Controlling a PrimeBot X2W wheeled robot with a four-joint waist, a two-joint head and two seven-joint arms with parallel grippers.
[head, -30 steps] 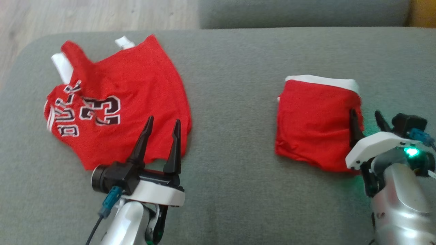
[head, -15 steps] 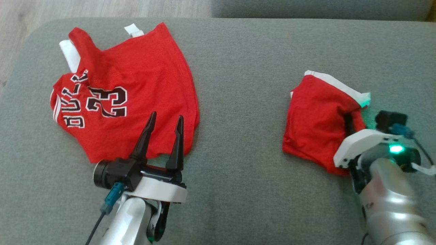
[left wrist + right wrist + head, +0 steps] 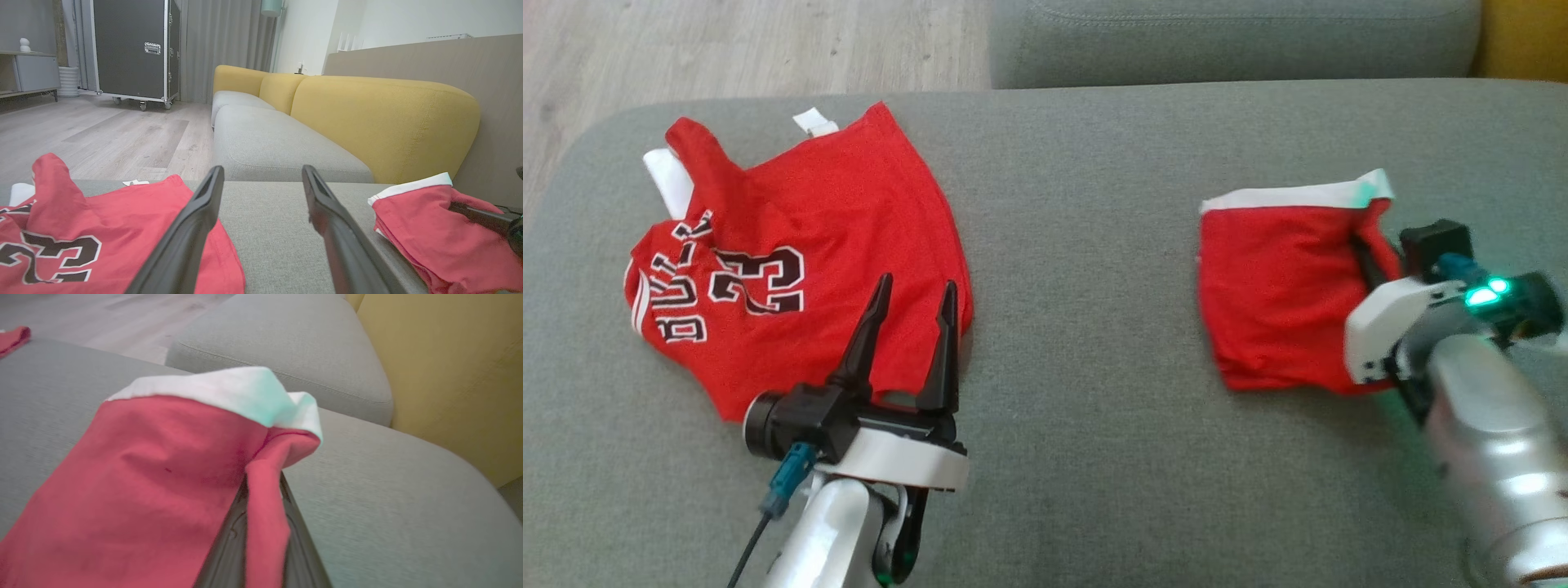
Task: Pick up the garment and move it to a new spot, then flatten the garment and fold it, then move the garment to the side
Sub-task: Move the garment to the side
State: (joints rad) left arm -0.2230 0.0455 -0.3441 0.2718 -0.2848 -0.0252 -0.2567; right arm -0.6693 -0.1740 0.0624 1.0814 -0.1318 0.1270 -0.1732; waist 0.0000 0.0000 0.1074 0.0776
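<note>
The right end effector [image 3: 1369, 255] is closed on the right edge of the folded red garment [image 3: 1278, 298], pinching a fold of cloth between its fingers just below the white band [image 3: 229, 390]. The garment lies on the right part of the grey sofa cushion [image 3: 1094, 245], its gripped edge lifted slightly. The left end effector [image 3: 916, 283] is open and holds nothing, its fingers over the lower edge of a red jersey [image 3: 809, 245] spread on the cushion's left part, well apart from the garment.
</note>
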